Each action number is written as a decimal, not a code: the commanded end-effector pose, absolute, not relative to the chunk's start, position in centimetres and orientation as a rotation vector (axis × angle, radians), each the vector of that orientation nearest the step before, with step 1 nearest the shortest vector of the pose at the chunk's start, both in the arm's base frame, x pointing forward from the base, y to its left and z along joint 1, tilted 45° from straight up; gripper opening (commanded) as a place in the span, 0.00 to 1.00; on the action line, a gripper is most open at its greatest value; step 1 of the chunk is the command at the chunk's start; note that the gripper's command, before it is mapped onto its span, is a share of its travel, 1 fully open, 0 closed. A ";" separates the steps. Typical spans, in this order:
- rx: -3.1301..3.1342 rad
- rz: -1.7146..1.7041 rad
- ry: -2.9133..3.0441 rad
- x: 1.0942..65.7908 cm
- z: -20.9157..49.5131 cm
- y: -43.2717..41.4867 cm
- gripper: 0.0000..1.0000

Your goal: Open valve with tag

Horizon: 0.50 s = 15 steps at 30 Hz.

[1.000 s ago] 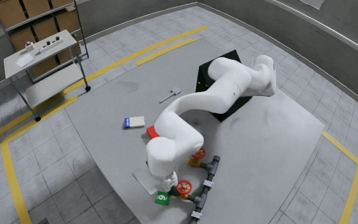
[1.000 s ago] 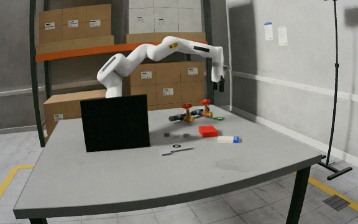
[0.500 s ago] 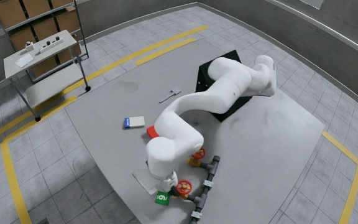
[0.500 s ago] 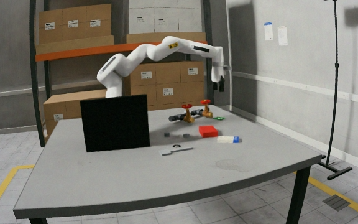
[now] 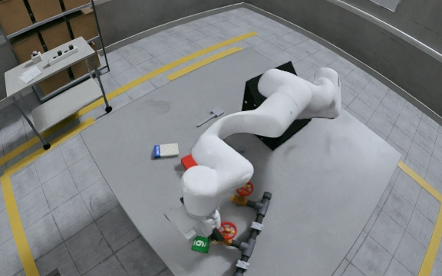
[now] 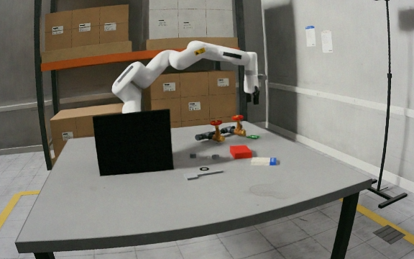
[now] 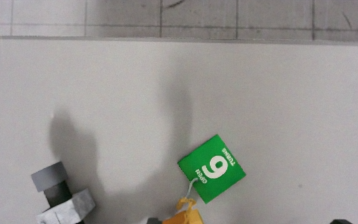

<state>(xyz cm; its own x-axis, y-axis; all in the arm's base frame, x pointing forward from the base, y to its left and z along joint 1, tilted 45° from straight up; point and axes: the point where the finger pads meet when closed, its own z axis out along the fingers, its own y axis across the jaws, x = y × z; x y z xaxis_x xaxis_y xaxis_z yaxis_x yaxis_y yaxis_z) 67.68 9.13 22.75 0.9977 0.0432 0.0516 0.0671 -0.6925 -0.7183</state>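
Two brass valves with red handwheels stand on a dark grey pipe (image 5: 257,215) (image 6: 204,136) (image 7: 55,181) near the table edge. The valve (image 5: 227,233) (image 6: 238,124) nearest the edge has a green tag (image 5: 200,244) (image 6: 253,137) (image 7: 211,168) chained to it. The tag lies flat on the table. Its white digit reads as a 6 or a 9; I cannot tell which. The other valve (image 5: 245,189) (image 6: 215,129) has no tag. My gripper (image 6: 255,98) is open and empty, above the tagged valve. In the wrist view only the top of the brass body (image 7: 182,217) shows.
A red block (image 5: 188,161) (image 6: 240,151) and a white and blue box (image 5: 166,150) (image 6: 263,161) lie near the valves. A black box (image 5: 255,96) (image 6: 133,142) holds the arm's base. A flat grey tool (image 5: 210,116) (image 6: 203,174) lies mid-table.
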 end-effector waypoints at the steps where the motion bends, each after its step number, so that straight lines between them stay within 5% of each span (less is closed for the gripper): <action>1: -2.311 -0.129 -0.112 67.8 26.3 6.9 1.00; 15: -2.154 -0.831 -0.634 61.8 45.8 -1.8 1.00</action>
